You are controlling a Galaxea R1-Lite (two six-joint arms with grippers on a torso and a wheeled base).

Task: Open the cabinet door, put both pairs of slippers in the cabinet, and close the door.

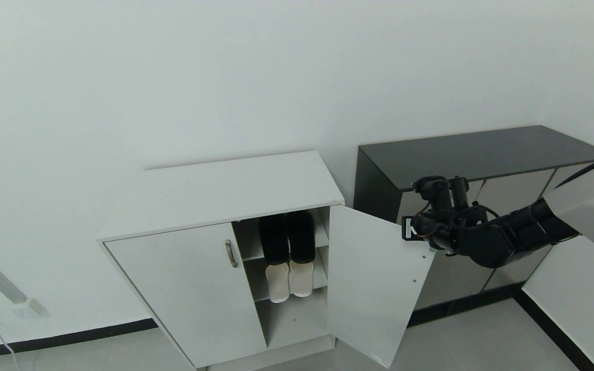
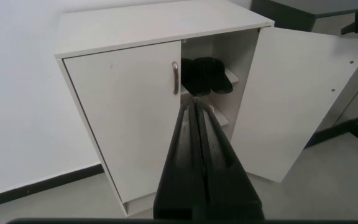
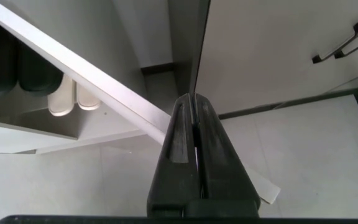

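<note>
From the head, the white cabinet [image 1: 225, 190] stands against the wall with its left door [image 1: 183, 293] shut and its right door [image 1: 374, 278] swung wide toward me. The black slippers [image 1: 286, 237] sit on the upper shelf and the white slippers [image 1: 289, 281] on the shelf below. My right jaws hang just beside the open door's free edge, near its top corner, in front of the dark cabinet [image 1: 472, 149]. Bare floor [image 1: 462, 340] lies below.

From my left wrist, my left jaws are closed, fingers [image 2: 188, 162] pressed together and holding nothing. They point at the cabinet [image 2: 154, 25], well apart from it, between the shut door's edge and the open door [image 2: 291, 99].

From my right wrist, my right jaws are closed on nothing, fingers [image 3: 182, 143] together. The open door's edge [image 3: 92, 78] runs past just beyond their tips, and both pairs [image 3: 73, 99] show on the shelves.
</note>
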